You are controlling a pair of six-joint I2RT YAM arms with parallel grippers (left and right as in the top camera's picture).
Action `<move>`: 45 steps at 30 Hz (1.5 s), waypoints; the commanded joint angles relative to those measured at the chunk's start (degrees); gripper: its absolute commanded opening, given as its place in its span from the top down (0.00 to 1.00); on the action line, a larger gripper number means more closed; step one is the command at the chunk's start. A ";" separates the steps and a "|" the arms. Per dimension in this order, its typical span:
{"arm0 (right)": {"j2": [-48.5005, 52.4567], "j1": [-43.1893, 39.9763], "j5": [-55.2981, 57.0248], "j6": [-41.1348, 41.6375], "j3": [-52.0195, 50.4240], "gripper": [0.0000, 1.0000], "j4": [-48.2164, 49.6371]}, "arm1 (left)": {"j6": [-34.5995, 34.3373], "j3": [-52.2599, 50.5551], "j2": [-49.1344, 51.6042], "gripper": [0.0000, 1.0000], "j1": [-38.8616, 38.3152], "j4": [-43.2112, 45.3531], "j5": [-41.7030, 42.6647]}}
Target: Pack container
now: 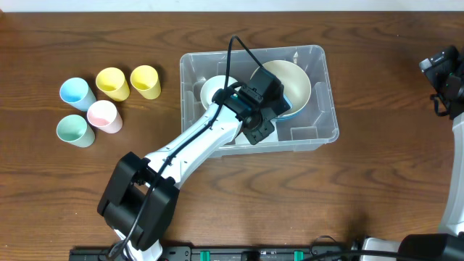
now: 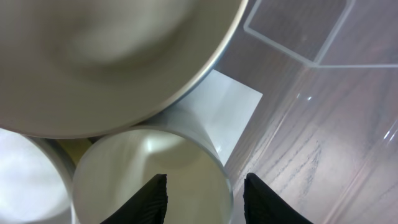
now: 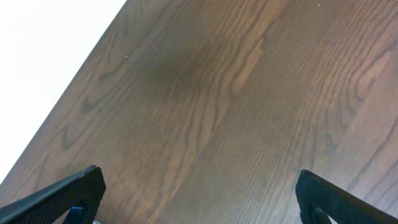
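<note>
The clear plastic container (image 1: 330, 94) stands on the table right of centre. Inside it lie a large cream bowl (image 1: 293, 83) and a white bowl (image 1: 214, 90). My left gripper (image 1: 262, 130) reaches down into the container at its near side. In the left wrist view the gripper (image 2: 205, 199) is open and straddles the right wall of a pale cup (image 2: 124, 168): one finger is inside the cup, the other outside. The cream bowl (image 2: 112, 56) hangs over the cup. My right gripper (image 3: 199, 193) is open and empty above bare wood at the far right (image 1: 444, 72).
Several loose cups stand at the left: blue (image 1: 75, 92), two yellow (image 1: 112, 83) (image 1: 146, 80), pink (image 1: 103, 114) and green (image 1: 74, 130). A white label (image 2: 230, 112) lies on the container floor. Another white vessel (image 2: 25, 168) stands left of the cup.
</note>
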 commanded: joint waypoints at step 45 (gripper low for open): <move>-0.33 -0.17 0.63 0.68 0.46 0.01 -0.07 | -1.36 -1.29 3.82 0.94 -0.17 -7.48 -1.68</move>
